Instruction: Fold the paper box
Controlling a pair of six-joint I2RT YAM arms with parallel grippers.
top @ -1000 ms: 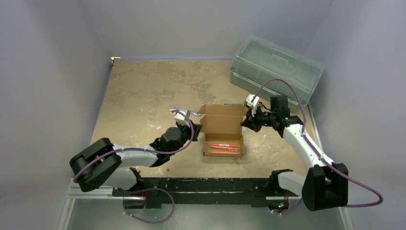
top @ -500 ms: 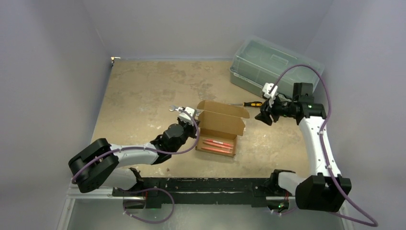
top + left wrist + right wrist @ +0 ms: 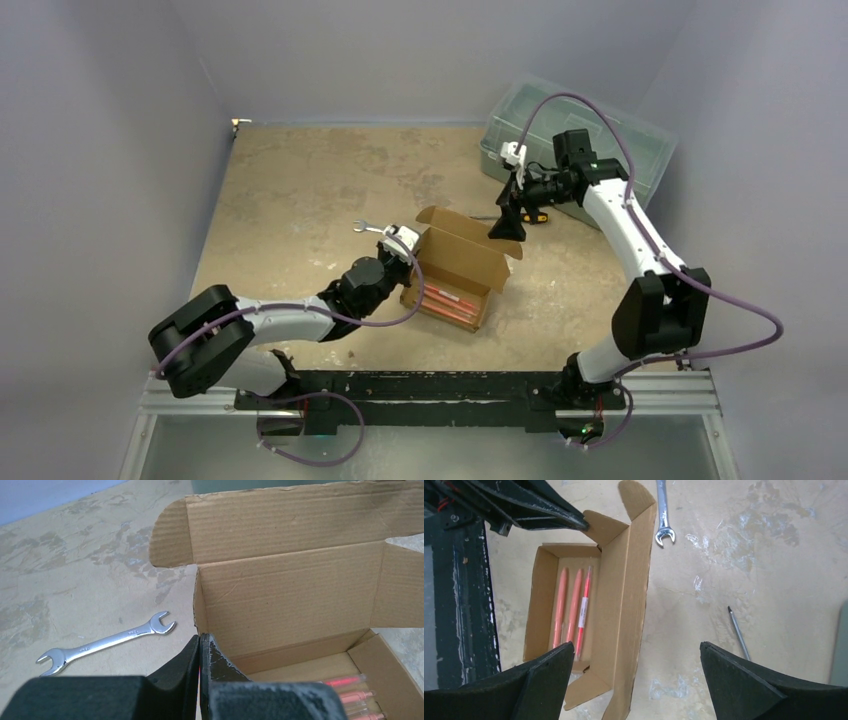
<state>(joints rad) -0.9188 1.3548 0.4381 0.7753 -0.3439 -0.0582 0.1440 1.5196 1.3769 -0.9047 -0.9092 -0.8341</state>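
At the near edge of the table (image 3: 300, 180), a black base rail (image 3: 420, 385) carries both arms.

1. Left gripper (image 3: 405, 248): the arm reaches in low from the near left. The jaws are pressed together on the side flap at the left end of the paper box's lid. In the left wrist view, the flap's upright edge runs straight into the seam between the fingers (image 3: 220, 660).
2. Paper box: it sits on the table slightly right of centre and is turned askew to the table edges. The tray faces up and the lid stands open along the far side, with rounded tabs at both ends of the lid. Three red-pink pens (image 3: 574, 610) lie side by side in the tray. One carries a white label, but the print is too small to read. No print shows on the cardboard.
3. Wrench (image 3: 107, 642): it lies flat just beyond the box's left end, apart from it. The shank marking is illegible.
4. Right gripper (image 3: 505, 225): it hangs above the far right end of the lid with the jaws wide apart and nothing between them.
5. Screwdriver (image 3: 520, 215): it lies beyond the box, under the right arm.
6. Open room: bare tabletop extends left of the box and to the far edge.
7. Plastic bin (image 3: 575, 135): it has a green tint and its lid is on. It occupies the far right corner, close to the walls.
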